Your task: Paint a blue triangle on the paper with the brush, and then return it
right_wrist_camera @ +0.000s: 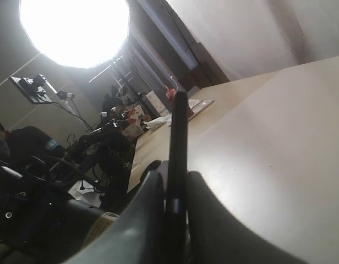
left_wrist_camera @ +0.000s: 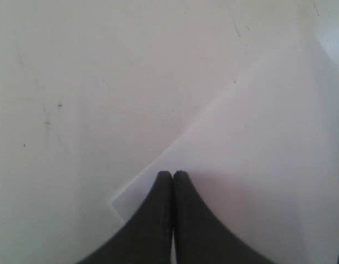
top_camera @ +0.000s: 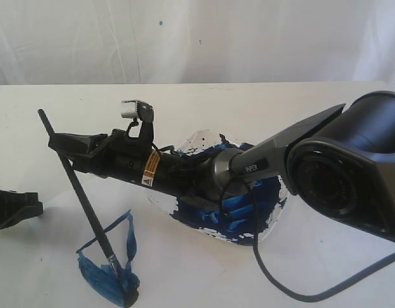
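Your right tool (top_camera: 58,142) is clamped on the brush (top_camera: 82,192), gripping high on the black handle, with a short stub of handle sticking out above the fingers. The brush is tilted, top end leaning toward the left of the exterior view. Its bristle end is down on the paper (top_camera: 197,269), at the blue triangle (top_camera: 95,269). The triangle is a rough blue outline with thin strokes. Its lower corner is filled darker, near the front edge of the exterior view.

In the right wrist view the handle (right_wrist_camera: 178,137) runs straight up between the two fingers of the right tool (right_wrist_camera: 175,176), pinched on both sides.

Your right arm reaches across over the plate (top_camera: 201,141), which sits on the desk (top_camera: 281,102) smeared with dark blue paint (top_camera: 239,208). A black cable (top_camera: 268,269) loops down from the arm onto the paper.

Your left tool (top_camera: 15,208) sits low at the left edge, well apart from the brush. In the left wrist view the left tool (left_wrist_camera: 173,176) has its jaws pressed together with nothing between them. It is at a corner of the paper (left_wrist_camera: 257,154), with bare desk (left_wrist_camera: 76,82) beside it.
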### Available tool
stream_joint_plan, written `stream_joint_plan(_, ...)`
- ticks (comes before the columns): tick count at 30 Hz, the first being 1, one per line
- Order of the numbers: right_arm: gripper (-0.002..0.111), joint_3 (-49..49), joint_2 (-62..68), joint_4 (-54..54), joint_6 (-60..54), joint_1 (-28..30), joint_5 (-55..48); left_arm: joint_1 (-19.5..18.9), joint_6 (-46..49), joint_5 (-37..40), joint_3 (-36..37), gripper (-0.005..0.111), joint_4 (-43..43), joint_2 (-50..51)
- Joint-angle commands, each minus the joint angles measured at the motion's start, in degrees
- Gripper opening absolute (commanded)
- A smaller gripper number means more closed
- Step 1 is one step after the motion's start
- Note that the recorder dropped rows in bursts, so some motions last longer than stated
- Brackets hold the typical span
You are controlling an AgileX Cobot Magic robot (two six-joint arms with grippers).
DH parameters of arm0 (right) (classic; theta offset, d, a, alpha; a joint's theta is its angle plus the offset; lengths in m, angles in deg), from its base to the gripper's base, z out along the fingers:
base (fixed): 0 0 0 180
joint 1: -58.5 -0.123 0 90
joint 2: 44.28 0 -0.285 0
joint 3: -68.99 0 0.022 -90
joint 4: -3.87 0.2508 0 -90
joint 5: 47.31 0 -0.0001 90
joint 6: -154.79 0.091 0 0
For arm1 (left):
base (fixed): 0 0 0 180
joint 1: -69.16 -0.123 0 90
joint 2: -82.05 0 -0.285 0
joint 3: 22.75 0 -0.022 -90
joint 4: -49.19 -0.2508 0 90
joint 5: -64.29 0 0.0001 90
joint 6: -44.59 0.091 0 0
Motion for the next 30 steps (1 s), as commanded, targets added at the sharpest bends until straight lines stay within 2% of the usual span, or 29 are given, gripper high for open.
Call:
stream_joint_plan(1, 0.000, -1.4, -0.4, -0.4, -2.3, 0.6, -0.3, 0.0, 0.3, 7.7, 0.3, 0.000, -0.6, 0.6)
stream_joint_plan(10, 0.000, -6.2, -0.8, 0.2, 1.6, 0.5, -0.3, 0.0, 0.3, 7.6, 0.3, 0.000, -0.6, 0.6)
stream_joint_plan(22, 0.000, -6.9, -8.3, 0.4, 1.6, 0.5, -0.3, 0.0, 0.3, 7.4, 0.3, 0.000, -0.6, 0.6)
stream_joint_plan(30, 0.000, -6.9, -12.9, -6.5, 1.9, 1.4, -0.3, 0.0, 0.3, 7.3, 0.3, 0.000, -0.6, 0.6)
